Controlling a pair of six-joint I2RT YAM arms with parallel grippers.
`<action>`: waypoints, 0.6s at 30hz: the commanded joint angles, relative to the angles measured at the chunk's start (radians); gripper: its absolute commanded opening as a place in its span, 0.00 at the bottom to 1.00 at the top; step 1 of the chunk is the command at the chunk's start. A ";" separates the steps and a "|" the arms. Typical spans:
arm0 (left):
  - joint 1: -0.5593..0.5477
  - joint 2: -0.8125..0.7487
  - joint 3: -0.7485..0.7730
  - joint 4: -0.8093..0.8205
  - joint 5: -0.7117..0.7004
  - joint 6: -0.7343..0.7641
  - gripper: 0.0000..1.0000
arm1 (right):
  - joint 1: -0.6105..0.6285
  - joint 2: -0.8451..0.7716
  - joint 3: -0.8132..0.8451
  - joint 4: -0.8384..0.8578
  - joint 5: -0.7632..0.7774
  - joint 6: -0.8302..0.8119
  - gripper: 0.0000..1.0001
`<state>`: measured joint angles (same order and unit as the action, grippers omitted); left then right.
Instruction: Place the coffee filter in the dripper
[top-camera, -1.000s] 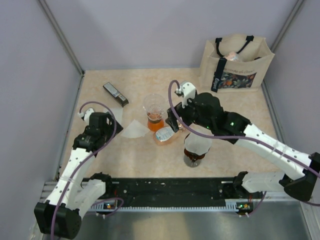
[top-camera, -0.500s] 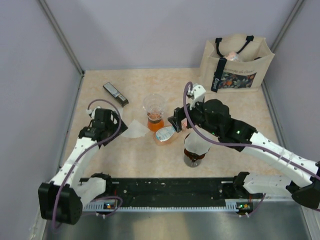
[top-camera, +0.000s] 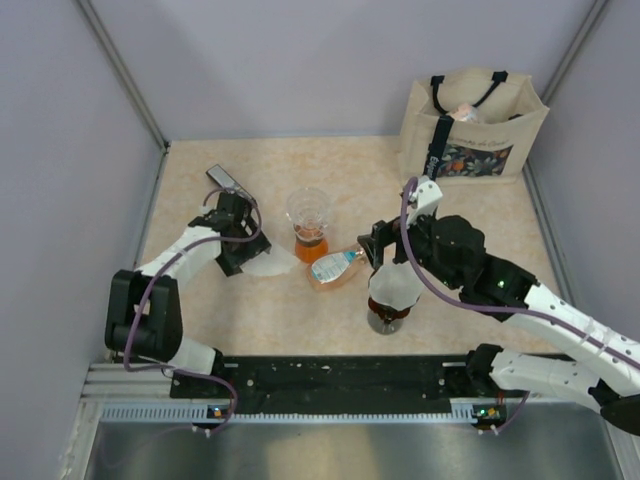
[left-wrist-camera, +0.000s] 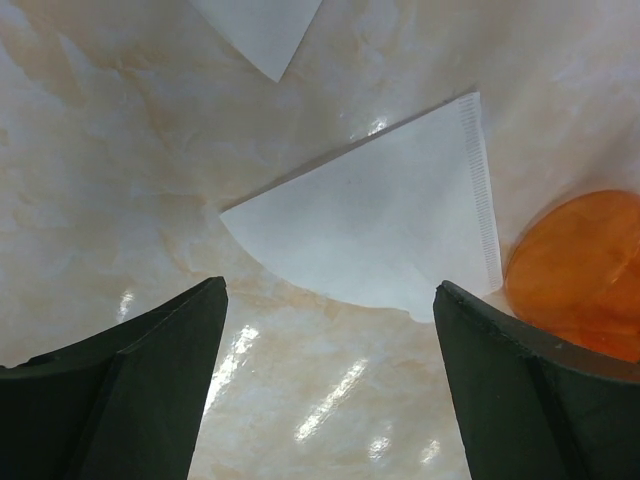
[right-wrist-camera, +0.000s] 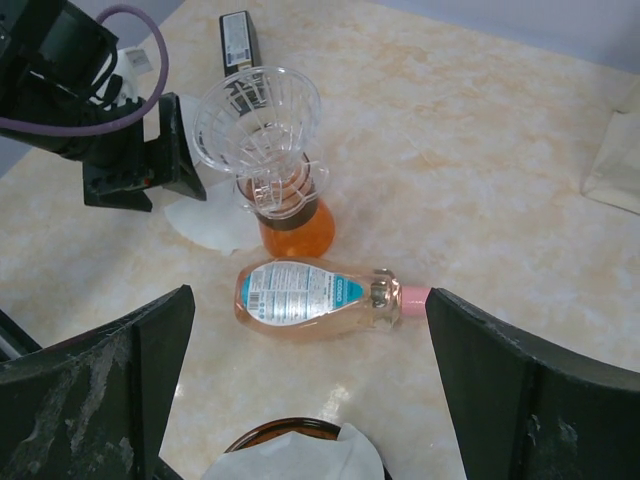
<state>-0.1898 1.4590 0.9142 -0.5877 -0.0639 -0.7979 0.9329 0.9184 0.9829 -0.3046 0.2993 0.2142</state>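
The dark amber dripper (top-camera: 387, 319) stands near the table's front, with a white coffee filter (top-camera: 395, 285) sitting in its mouth. Both show at the bottom of the right wrist view: the dripper's rim (right-wrist-camera: 258, 436) and the filter (right-wrist-camera: 300, 462). My right gripper (top-camera: 384, 250) is open and empty, just above and behind the dripper (right-wrist-camera: 310, 300). A second white filter (top-camera: 268, 262) lies flat on the table. My left gripper (top-camera: 240, 254) is open and empty right beside it; its jaws (left-wrist-camera: 330, 290) stand just short of that filter's curved edge (left-wrist-camera: 380, 230).
A clear dripper sits on an orange vessel (top-camera: 311, 246). A soap bottle (top-camera: 335, 268) lies on its side beside it. A black box (top-camera: 230, 185) lies back left, a tote bag (top-camera: 475, 125) back right. Another white paper (left-wrist-camera: 260, 30) lies beyond the flat filter.
My left arm has reached forward and right, bringing its gripper up to the flat filter. My right gripper has drawn back to the right, from the bottle to above the dripper.
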 joint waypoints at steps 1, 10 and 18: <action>-0.020 0.076 0.080 0.014 -0.060 -0.029 0.88 | -0.005 -0.033 -0.009 0.025 0.050 0.016 0.99; -0.046 0.242 0.176 -0.110 -0.163 -0.064 0.83 | -0.005 -0.049 -0.015 0.018 0.087 0.017 0.99; -0.062 0.308 0.193 -0.115 -0.168 -0.080 0.76 | -0.003 -0.062 -0.021 0.018 0.103 0.013 0.99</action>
<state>-0.2462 1.7336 1.0733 -0.6827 -0.2081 -0.8555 0.9325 0.8818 0.9680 -0.3069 0.3756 0.2211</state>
